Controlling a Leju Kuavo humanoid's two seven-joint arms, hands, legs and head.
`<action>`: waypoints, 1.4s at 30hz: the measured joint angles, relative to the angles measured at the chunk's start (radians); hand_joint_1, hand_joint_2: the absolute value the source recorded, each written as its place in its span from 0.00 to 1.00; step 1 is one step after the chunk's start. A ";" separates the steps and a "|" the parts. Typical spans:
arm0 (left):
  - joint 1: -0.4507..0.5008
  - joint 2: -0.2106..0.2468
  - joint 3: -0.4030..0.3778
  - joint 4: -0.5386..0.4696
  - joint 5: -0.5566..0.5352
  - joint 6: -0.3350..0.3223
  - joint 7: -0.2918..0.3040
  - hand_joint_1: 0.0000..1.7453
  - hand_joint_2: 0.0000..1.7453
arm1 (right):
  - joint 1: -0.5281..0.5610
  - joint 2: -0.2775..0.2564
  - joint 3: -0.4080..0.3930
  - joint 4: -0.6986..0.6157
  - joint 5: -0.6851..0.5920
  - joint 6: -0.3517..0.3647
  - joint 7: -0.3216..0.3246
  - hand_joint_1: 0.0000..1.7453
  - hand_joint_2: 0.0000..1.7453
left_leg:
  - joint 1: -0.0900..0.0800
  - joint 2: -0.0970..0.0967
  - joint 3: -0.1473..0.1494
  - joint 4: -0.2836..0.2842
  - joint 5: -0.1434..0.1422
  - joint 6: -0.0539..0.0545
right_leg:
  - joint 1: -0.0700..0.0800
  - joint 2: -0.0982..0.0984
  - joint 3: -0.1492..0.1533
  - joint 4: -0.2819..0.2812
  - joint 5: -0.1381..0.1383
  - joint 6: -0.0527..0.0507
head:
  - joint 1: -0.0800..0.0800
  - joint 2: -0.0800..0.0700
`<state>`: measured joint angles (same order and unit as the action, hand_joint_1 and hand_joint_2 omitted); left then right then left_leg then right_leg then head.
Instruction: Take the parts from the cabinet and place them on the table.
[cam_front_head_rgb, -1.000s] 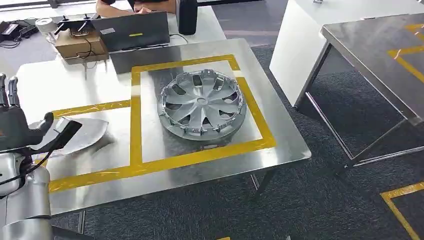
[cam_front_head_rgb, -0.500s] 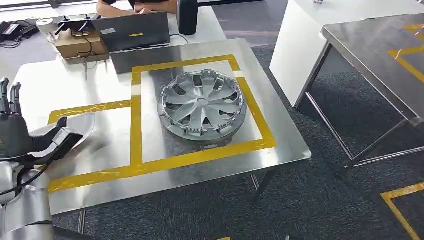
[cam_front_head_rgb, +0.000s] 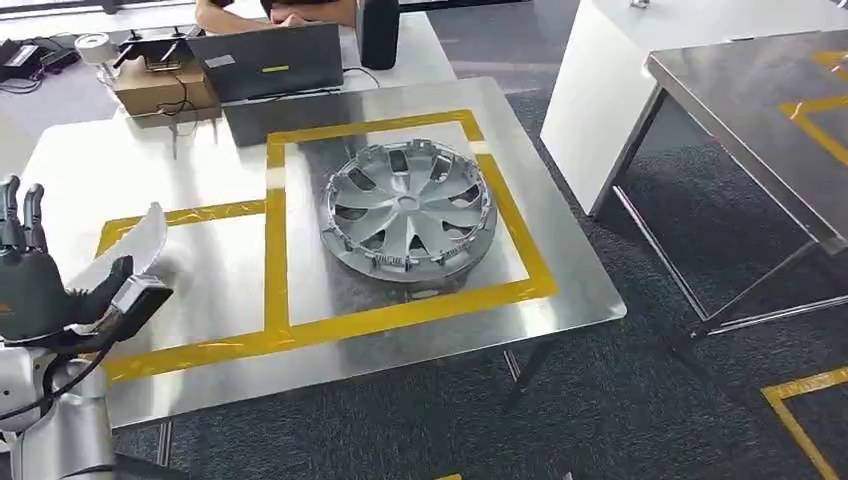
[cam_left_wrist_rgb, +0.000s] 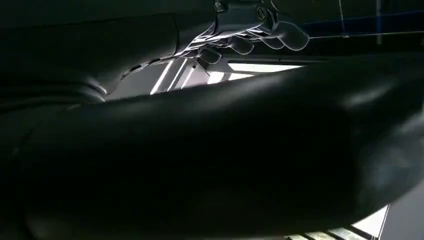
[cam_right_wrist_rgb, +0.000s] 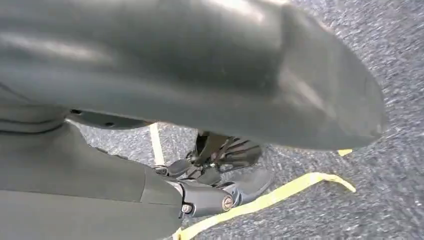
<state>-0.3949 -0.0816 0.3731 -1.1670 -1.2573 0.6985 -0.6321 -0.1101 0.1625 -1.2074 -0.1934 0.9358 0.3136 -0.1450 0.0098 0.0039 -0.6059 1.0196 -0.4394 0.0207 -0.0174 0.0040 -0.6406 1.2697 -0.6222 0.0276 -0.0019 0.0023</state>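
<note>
The left hand (cam_front_head_rgb: 35, 285), at the table's (cam_front_head_rgb: 560, 262) near left corner, grips a pale curved part (cam_front_head_rgb: 125, 252) and should lower it flat inside the left taped bay, well apart from the wheel cover (cam_front_head_rgb: 407, 210) mid-table; the right hand's (cam_right_wrist_rgb: 220, 160) fingers I cannot tell.

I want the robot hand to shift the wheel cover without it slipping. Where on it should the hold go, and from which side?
Grip the wheel cover at its raised outer rim on the near edge, coming in from the table's front side. It lies flat inside the yellow tape square, so the shallow centre offers little to hold, while the openings between spokes beside the rim probably let fingers hook under.
</note>
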 joint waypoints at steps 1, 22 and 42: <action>0.006 0.000 0.000 -0.006 0.006 0.000 -0.001 0.00 0.00 | -0.001 0.000 0.000 0.000 0.003 0.000 0.001 0.00 0.00 | 0.003 -0.001 -0.002 0.004 0.000 -0.004 | -0.003 0.000 0.034 -0.077 0.049 0.001 | 0.000 0.000; 0.043 0.036 0.001 -0.056 0.056 0.000 -0.033 0.00 0.00 | -0.014 0.004 0.019 0.001 0.015 0.001 0.015 0.00 0.00 | -0.009 -0.011 0.096 0.001 -0.087 -0.034 | 0.011 0.001 -0.001 -0.242 0.218 -0.030 | -0.008 0.000; 0.020 0.019 -0.004 -0.044 0.068 0.000 -0.021 0.00 0.00 | -0.027 0.003 0.021 0.001 0.005 0.007 0.023 0.00 0.00 | 0.004 -0.001 -0.096 0.170 -0.124 -0.069 | 0.013 -0.004 0.074 -0.258 0.145 -0.071 | -0.004 0.000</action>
<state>-0.3750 -0.0629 0.3689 -1.2112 -1.1890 0.6985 -0.6534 -0.1375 0.1656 -1.1868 -0.1926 0.9411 0.3208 -0.1217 0.0138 0.0032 -0.7018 1.1898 -0.5631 -0.0484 -0.0043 0.0000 -0.5661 1.0117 -0.4768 -0.0433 -0.0061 0.0023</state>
